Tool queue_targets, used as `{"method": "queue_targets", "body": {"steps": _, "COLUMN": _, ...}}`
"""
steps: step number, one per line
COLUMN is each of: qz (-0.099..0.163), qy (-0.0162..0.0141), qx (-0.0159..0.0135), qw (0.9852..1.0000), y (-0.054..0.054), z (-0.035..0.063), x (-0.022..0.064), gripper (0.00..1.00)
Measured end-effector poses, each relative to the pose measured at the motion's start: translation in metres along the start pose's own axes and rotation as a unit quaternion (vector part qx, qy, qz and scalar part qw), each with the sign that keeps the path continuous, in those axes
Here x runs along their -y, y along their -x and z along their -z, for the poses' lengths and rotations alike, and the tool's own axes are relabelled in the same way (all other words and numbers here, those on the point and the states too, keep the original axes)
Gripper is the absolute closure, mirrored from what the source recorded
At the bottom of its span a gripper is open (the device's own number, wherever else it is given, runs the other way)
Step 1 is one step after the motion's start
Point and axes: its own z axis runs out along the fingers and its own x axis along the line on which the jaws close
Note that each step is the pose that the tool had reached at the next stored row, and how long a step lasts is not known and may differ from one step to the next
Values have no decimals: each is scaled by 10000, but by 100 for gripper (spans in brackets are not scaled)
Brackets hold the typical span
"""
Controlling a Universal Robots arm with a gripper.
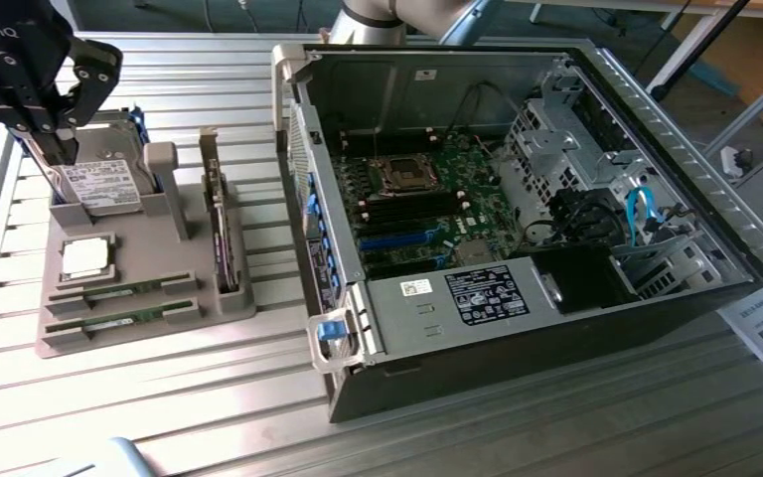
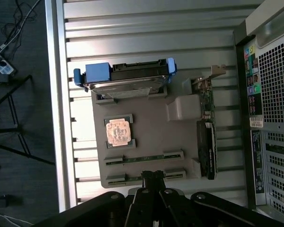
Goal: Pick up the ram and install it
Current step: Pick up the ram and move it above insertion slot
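Observation:
Two rams, thin green sticks, lie side by side in slots at the front of a grey holder tray (image 1: 156,260): one ram (image 1: 114,294) (image 2: 144,159) and a second stick (image 1: 116,321) (image 2: 128,179) beside it. My gripper (image 1: 53,159) (image 2: 154,176) hangs high over the tray, near the hard drive in the exterior view, shut with nothing in it. In the wrist view its fingertips overlap the middle of the second stick. The open computer case (image 1: 515,199) stands at the exterior view's right with its motherboard (image 1: 421,199) exposed.
On the tray also sit a silver hard drive (image 1: 103,184) (image 2: 128,82) in a blue bracket, a square CPU chip (image 1: 86,256) (image 2: 118,131) and an upright expansion card (image 1: 223,234) (image 2: 207,146). The case wall (image 1: 309,199) rises close beside the tray. The slatted metal table (image 1: 156,397) ends left of the tray.

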Motion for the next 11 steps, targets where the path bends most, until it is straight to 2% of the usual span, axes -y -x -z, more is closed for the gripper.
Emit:
{"method": "queue_targets", "body": {"steps": 6, "qz": 392, "qy": 10, "qx": -19, "qw": 9992, "y": 0, "z": -1, "x": 1, "gripper": 90}}
{"method": "queue_targets", "body": {"steps": 11, "qz": 852, "qy": 13, "qx": -52, "qw": 9963, "y": 0, "z": 0, "x": 1, "gripper": 90}}
